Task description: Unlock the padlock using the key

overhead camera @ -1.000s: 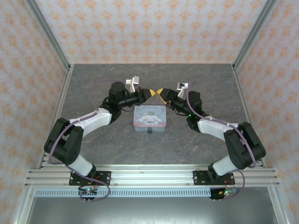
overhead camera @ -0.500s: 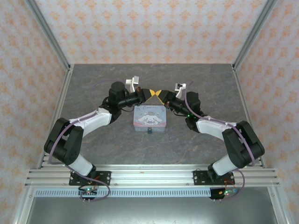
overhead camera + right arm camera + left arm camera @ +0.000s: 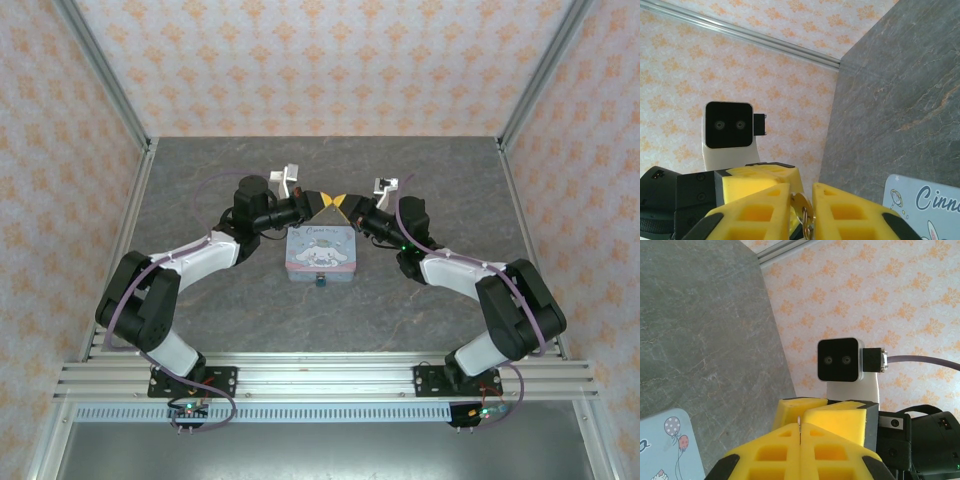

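Observation:
Both grippers meet tip to tip in the air just behind the pastel tin (image 3: pixel 320 250). My left gripper (image 3: pixel 800 424) is shut, with a thin sliver of the key (image 3: pixel 799 421) pinched edge-on between its yellow pads. In the right wrist view the key's round brassy head (image 3: pixel 802 206), with a small ring on it, sits between my right gripper (image 3: pixel 801 187); its pads have closed in to touch the head on both sides. The teal padlock (image 3: pixel 318 283) hangs at the tin's near side, well below both grippers (image 3: pixel 322 201) (image 3: pixel 343 203).
The cartoon tin stands closed just in front of the grippers on the grey stone-look table (image 3: pixel 200 300). Patterned walls and metal frame posts (image 3: pixel 105 70) close in the back and sides.
The right gripper's jaws have narrowed from wide apart down onto the key's head and edged slightly left toward the left gripper. The left arm has stayed put, shut.

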{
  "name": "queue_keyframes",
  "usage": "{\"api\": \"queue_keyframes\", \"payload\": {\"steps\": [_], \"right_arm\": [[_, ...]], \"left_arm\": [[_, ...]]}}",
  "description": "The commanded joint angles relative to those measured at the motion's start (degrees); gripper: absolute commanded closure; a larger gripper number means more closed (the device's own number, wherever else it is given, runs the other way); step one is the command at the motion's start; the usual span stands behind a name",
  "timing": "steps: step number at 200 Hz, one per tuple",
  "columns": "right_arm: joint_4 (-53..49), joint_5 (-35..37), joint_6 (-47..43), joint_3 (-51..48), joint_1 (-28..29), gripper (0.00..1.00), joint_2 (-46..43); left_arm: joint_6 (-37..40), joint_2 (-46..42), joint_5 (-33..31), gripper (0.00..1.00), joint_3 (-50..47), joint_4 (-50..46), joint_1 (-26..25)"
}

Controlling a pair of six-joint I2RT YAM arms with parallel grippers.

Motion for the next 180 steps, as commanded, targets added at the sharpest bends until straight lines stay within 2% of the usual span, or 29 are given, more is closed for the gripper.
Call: {"api": "queue_keyframes", "payload": {"steps": [1, 56, 102, 126, 154, 167, 180], "right_arm": [[1.46, -1.05, -0.88, 1.54, 0.44, 0.87, -0.22], [1.23, -1.01, -0.99, 0.95, 0.47, 1.00, -0.53], [1.41, -1.13, -0.69, 0.44, 0.48, 1.00, -0.99], [1.77, -0.78, -0.04, -0.58, 0.43, 1.00, -1.97], [-1.62, 1.88, -0.39, -2.37, 0.43, 1.00, -4.55], [-4.24, 3.17, -1.13, -3.04, 0.34, 1.00, -6.06], [-6.55, 4.33, -1.51, -3.75, 0.33, 1.00, -7.53]], "left_arm": [[0.70, 0.29, 1.51, 1.00, 0.14, 1.57, -0.06], [0.81, 0.71, 1.16, 1.00, 0.29, 1.15, -0.09], [1.15, 0.79, 0.99, 1.00, 0.95, -0.12, -0.09], [1.71, 0.75, -1.19, 1.00, 1.82, -3.52, 0.06], [1.10, -1.02, -4.75, 0.76, 1.05, -4.21, 0.34], [1.03, -2.83, -6.25, 0.58, 0.14, -4.70, 0.67], [1.39, -5.06, -7.58, 0.44, -0.99, -5.89, 0.89]]}}
